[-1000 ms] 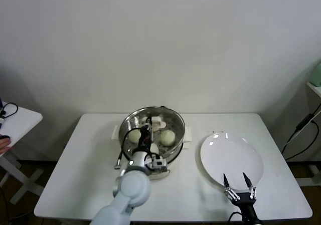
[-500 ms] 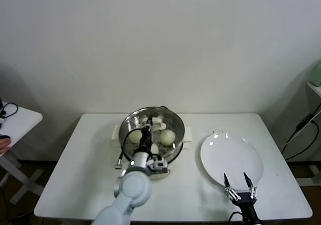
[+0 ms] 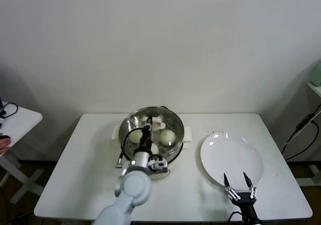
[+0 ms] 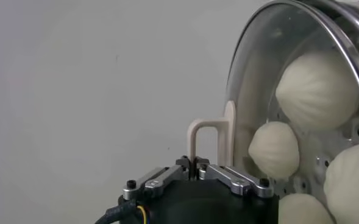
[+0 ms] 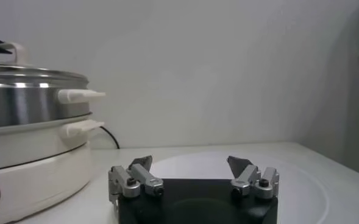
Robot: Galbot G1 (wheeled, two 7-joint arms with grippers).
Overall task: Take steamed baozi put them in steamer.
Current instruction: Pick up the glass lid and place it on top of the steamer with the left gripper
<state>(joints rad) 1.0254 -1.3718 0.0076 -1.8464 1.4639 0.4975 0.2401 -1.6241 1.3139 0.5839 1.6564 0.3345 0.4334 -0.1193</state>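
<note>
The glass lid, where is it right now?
The glass lid is held by its cream handle in the left end effector, over the steamer with the baozi, left of the white plate.

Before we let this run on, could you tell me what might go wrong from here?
1. The left gripper holds the glass lid only by its thin handle; the lid may swing or slip.
2. The baozi sit close behind the glass, so a skewed lid could press on them or knock the steamer rim.
3. The open right gripper waits at the plate edge and could nudge it.
</note>
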